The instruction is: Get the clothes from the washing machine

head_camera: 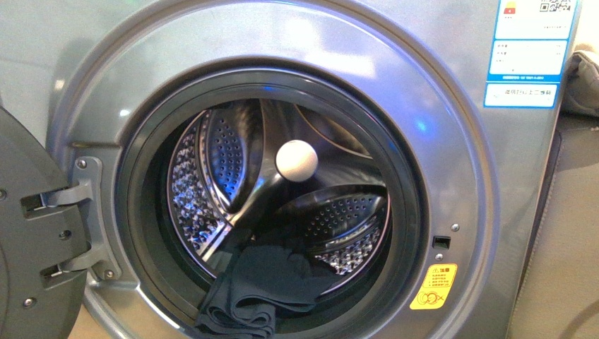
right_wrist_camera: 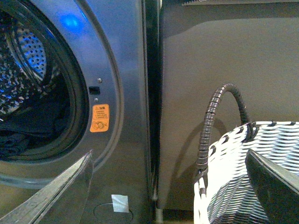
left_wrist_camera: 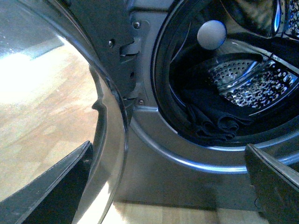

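Cannot see the lower folds of the clothes, cropped by the front view's bottom edge. Cannot read the print on the labels or yellow sticker: too small. See only part of the door, cut at left, and of the woven basket, cut at the right wrist view's edge.

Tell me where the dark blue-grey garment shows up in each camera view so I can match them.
Front view: the clothes lie at the bottom of the drum mouth, reaching onto the gasket.
Left wrist view: the clothes sit folded inside the gasket's lip, below the white ball.
Right wrist view: the clothes show dimly inside the porthole, away from the yellow sticker.
Shared landmark: the dark gasket ring.
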Controlling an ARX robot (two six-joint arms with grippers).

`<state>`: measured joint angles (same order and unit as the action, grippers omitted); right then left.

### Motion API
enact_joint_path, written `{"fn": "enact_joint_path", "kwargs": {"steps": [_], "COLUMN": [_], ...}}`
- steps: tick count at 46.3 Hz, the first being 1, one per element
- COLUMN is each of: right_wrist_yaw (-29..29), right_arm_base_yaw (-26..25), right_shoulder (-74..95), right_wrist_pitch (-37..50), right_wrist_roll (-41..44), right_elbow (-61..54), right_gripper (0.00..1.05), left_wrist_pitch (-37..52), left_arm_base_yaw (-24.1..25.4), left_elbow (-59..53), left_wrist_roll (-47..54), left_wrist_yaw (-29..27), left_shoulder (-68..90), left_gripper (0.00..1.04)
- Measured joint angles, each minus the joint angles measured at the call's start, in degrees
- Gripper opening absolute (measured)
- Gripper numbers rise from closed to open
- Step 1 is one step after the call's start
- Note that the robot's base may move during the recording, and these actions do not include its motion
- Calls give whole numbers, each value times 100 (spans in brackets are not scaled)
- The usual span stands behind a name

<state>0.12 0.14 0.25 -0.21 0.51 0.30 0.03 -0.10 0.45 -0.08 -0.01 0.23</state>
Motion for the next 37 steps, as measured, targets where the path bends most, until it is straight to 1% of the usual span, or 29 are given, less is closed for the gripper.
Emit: {"fn": "enact_joint_path", "kwargs": {"steps": [37], "right_wrist_yaw": [0], "right_arm_base_yaw": [0], "right_shoulder": [0], "right_wrist_pitch": [0], "right_wrist_roll": [0], "right_elbow": [0], "right_gripper": [97], "left_wrist_pitch": [0], "left_arm_base_yaw": [0], "left_elbow": [0], "left_wrist_roll": [0], "left_wrist_yaw": [0], "left_shoulder": [0], "left_gripper": [98]}}
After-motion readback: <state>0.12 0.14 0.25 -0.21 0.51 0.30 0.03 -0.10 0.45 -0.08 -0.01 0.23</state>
